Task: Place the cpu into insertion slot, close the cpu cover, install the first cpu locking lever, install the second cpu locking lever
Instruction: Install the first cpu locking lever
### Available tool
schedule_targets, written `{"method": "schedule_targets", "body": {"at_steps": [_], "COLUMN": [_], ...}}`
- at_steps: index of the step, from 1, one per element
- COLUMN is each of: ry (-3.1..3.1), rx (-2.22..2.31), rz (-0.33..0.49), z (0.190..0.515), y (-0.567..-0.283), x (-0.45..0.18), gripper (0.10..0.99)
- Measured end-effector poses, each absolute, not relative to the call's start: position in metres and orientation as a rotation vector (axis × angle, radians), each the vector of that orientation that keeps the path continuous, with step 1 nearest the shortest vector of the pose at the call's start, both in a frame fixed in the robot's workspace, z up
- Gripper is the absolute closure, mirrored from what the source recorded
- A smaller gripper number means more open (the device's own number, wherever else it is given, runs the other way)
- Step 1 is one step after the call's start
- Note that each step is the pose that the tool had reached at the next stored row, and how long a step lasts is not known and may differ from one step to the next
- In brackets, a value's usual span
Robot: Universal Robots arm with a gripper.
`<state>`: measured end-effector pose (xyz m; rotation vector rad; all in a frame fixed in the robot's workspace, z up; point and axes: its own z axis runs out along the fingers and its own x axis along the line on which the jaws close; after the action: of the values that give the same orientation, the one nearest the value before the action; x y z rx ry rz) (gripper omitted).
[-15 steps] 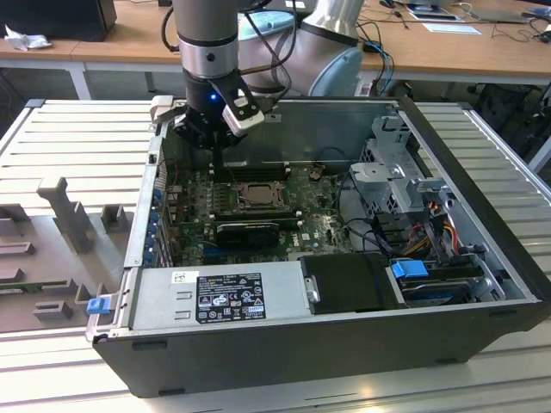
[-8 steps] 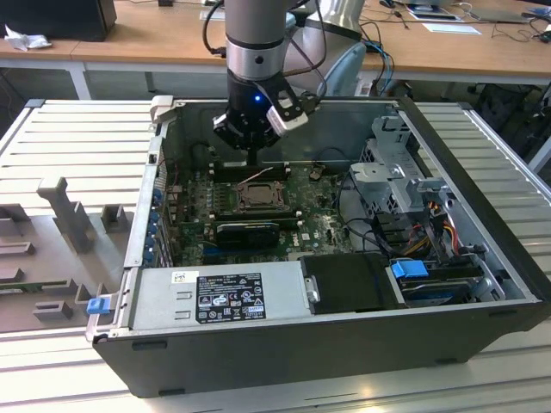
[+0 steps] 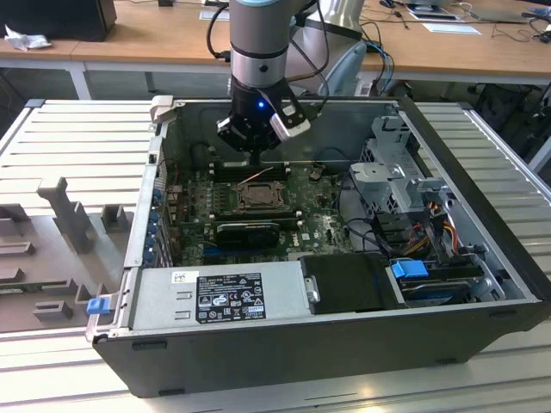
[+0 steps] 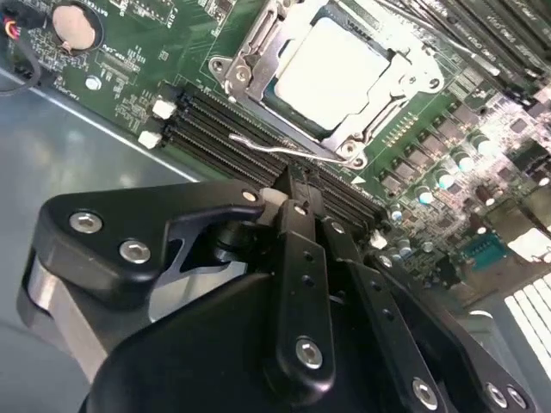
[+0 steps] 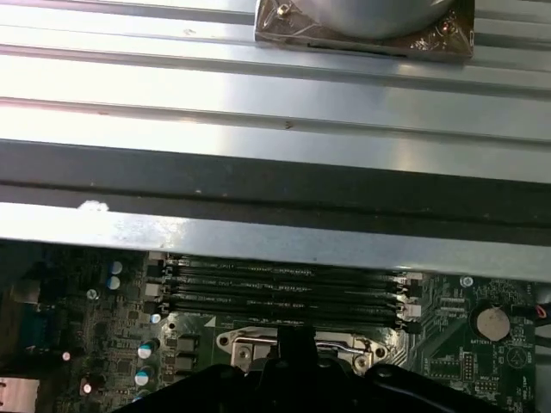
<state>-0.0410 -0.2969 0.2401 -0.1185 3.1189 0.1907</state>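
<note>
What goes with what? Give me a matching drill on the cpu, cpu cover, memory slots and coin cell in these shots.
Things:
1. cpu
2. cpu cover
3. memory slots
4. coin cell

Descriptions:
A. long, narrow, black
B. round disc on the green board
C. pale square face inside the frame
D. grey metal frame lying around the chip

Pairs: 1-C, 2-D, 3-A, 4-B.

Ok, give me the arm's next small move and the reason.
Probably nudge the gripper, its fingers together, onto the wire lever just beyond its tip and press it down. The chip lies seated with the cover down around it, but that lever juts out over the memory slots, apparently unlatched.
</note>
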Motion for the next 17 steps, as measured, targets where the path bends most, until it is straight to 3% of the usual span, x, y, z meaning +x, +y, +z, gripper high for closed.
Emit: {"method": "schedule_targets", "body": {"at_steps": [17], "ry": [3.119], "rx": [-0.117], "rz": [0.191], "z": [0.215], "y": [-0.29], "x": [-0.022], "gripper": [0.98]}}
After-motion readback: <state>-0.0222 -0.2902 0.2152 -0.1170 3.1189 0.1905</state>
